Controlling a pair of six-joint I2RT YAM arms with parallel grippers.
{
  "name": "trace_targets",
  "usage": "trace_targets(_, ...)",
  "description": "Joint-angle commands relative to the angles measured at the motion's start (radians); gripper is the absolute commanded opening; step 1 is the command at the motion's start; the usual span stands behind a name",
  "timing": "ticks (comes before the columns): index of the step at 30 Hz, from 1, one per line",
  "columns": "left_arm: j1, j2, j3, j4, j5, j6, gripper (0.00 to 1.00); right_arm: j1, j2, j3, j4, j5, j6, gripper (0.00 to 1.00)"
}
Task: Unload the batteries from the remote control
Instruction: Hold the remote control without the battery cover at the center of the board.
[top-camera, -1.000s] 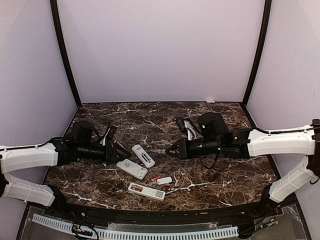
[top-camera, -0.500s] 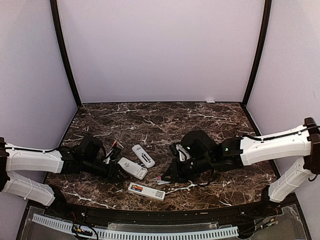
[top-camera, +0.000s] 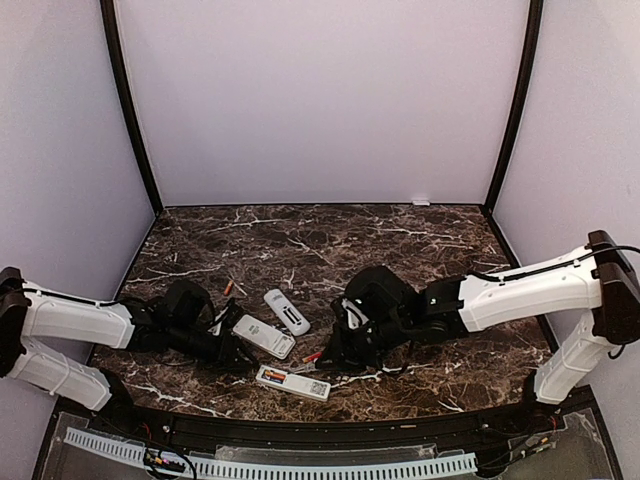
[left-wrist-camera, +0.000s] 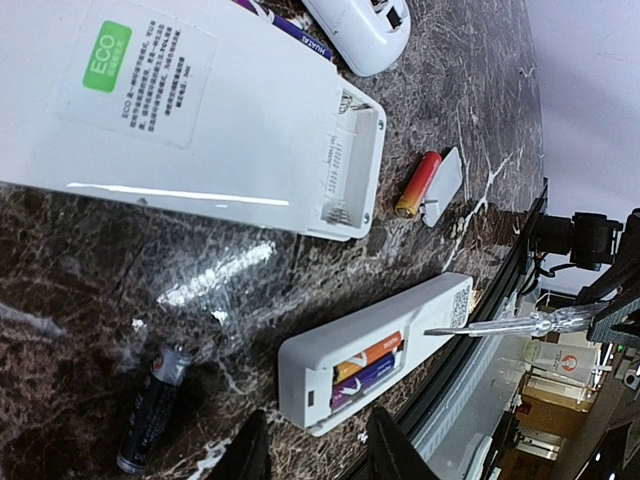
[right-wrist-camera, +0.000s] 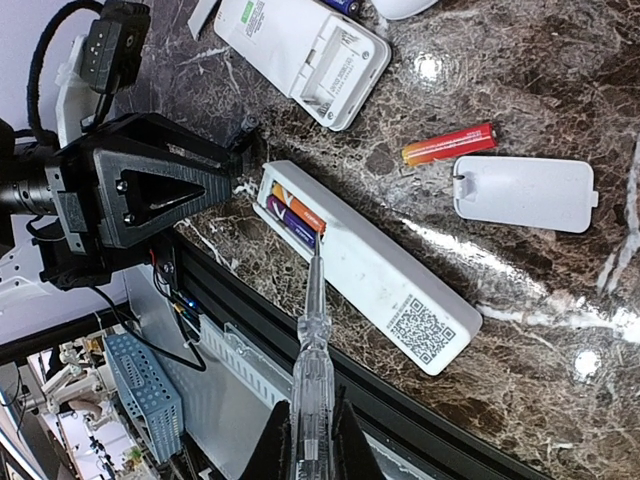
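Pinching a clear-handled screwdriver (right-wrist-camera: 310, 340) in closed jaws, the right gripper (right-wrist-camera: 310, 432) points its tip at the edge of the open compartment of the nearest remote control (right-wrist-camera: 375, 275). Two batteries (right-wrist-camera: 292, 215), one orange and one purple, lie side by side in that compartment. A loose red battery (right-wrist-camera: 450, 143) lies on the marble worktop (top-camera: 400, 240) just beside a white cover (right-wrist-camera: 525, 193). The left gripper (left-wrist-camera: 318, 452) hovers low, jaws apart and empty, near a dark battery (left-wrist-camera: 150, 408).

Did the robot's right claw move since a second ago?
Yes. In the top view, the right gripper came toward the arms' bases, ending much closer to the front remote, which stayed put.
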Motion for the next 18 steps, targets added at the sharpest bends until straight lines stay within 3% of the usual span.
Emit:
trace_targets(1,-0.003,0.017,-0.016,0.036,0.02,-0.003,0.33,0.011,0.019,0.039,-0.011,-0.02,0.01,0.0)
trace_targets(18,-0.005,0.055,-0.018,0.064,0.032,0.002,0.28,0.013,0.063,0.069,-0.077,-0.031,0.045,0.0)
